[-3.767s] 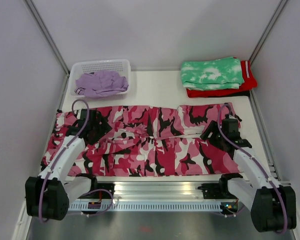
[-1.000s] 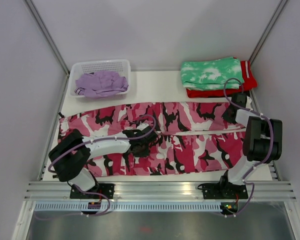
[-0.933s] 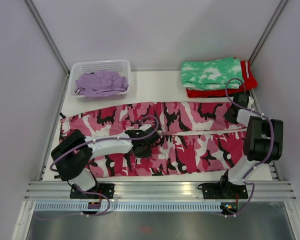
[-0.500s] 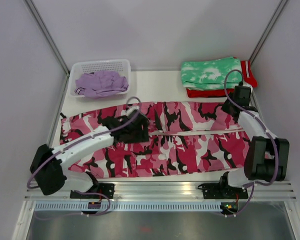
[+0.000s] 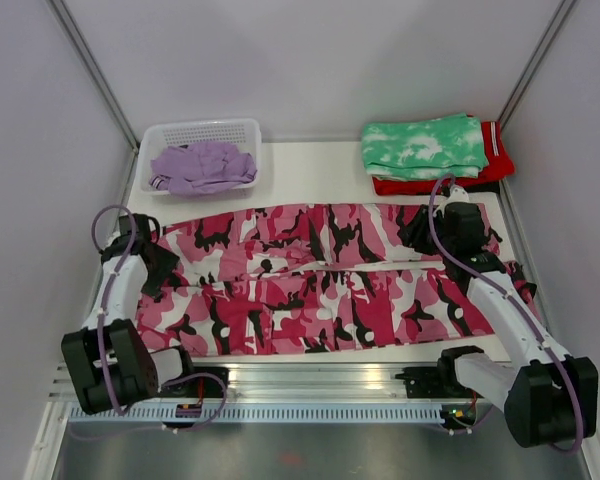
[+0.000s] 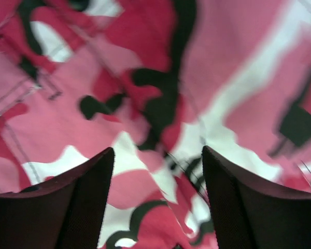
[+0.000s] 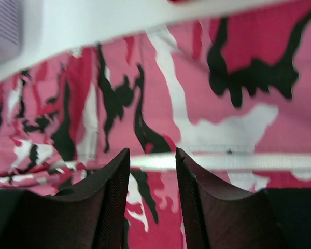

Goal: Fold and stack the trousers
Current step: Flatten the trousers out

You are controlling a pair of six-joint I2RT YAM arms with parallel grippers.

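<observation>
The pink, white and black camouflage trousers (image 5: 320, 275) lie flat across the table in two long bands with a thin pale line between them. My left gripper (image 5: 163, 270) hangs over their left end, open, with only camouflage cloth (image 6: 160, 104) beneath the spread fingers (image 6: 88, 192). My right gripper (image 5: 427, 230) is over the far right part of the trousers (image 7: 238, 93), open, with nothing between its fingers (image 7: 111, 192). The lilac trousers (image 5: 202, 166) lie crumpled in the white basket (image 5: 245, 130) at the back left.
A folded green-and-white tie-dye garment (image 5: 423, 146) lies on a folded red garment (image 5: 492, 168) at the back right. Grey walls close in the left, right and back sides. A metal rail (image 5: 310, 378) runs along the near edge.
My left gripper let go at the middle of the camouflage trousers and swung back to their left end. My right gripper opened and came off the far right edge, inward over the cloth.
</observation>
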